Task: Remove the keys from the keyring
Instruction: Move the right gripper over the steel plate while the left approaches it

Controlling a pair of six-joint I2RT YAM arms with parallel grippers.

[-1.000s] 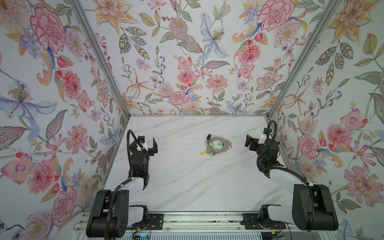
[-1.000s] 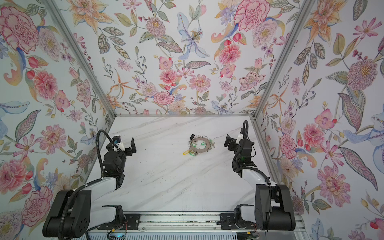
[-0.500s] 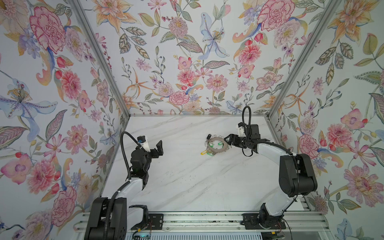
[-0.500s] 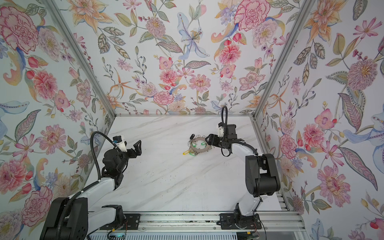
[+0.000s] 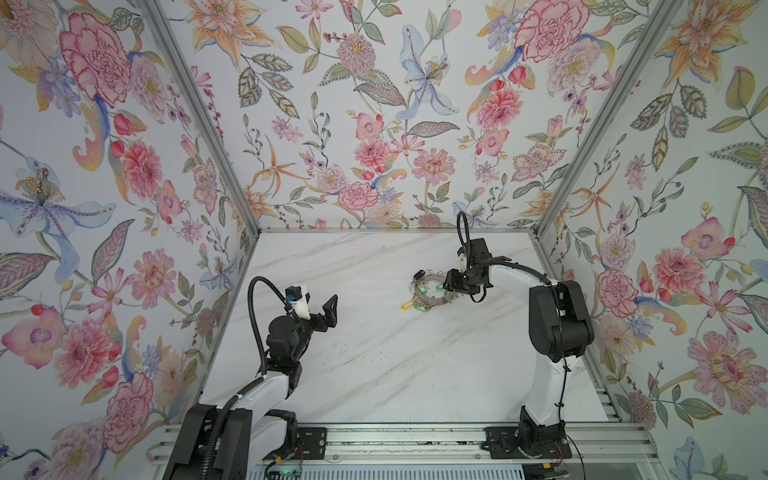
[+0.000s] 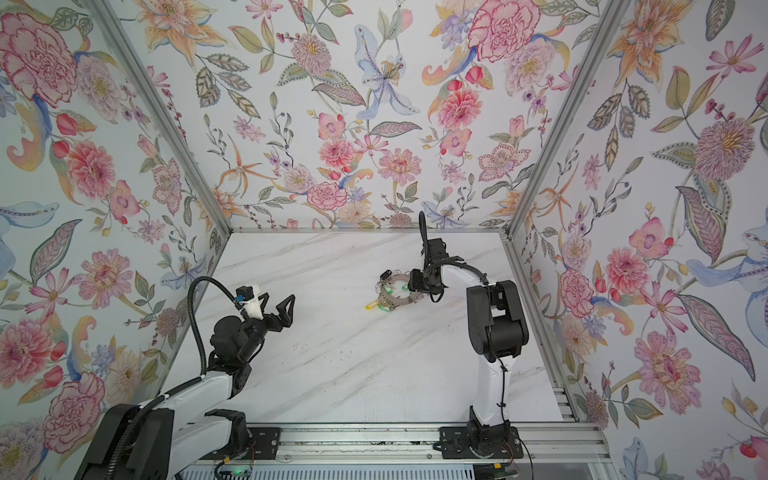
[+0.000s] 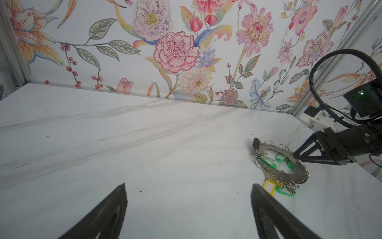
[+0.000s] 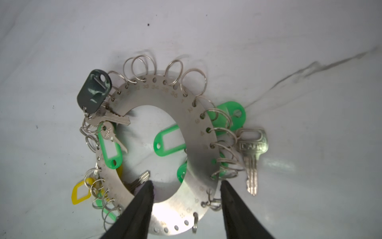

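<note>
The keyring (image 8: 192, 115), a flat grey metal ring with wire loops round its rim, lies on the marble table in both top views (image 5: 432, 296) (image 6: 397, 300). Its keys carry green tags (image 8: 169, 142), a black tag (image 8: 94, 91) and a yellow tag (image 8: 79, 191); a bare metal key (image 8: 251, 157) lies outside the rim. My right gripper (image 8: 186, 184) (image 5: 446, 286) straddles the ring's band, one finger in the hole and one outside the rim, with slim gaps showing. My left gripper (image 7: 188, 186) (image 5: 320, 311) hovers wide open to the left, well away from the keyring (image 7: 297, 167).
Floral walls enclose the table on three sides, with metal corner posts (image 5: 582, 137). The right arm's black elbow (image 5: 557, 320) stands tall near the right wall. A metal rail (image 5: 395, 440) runs along the front edge. Small dark specks dot the marble.
The right arm swung from the right wall over to the keyring and its jaws have narrowed around the ring's band. The left gripper sank slightly and moved a little toward the centre, staying open.
</note>
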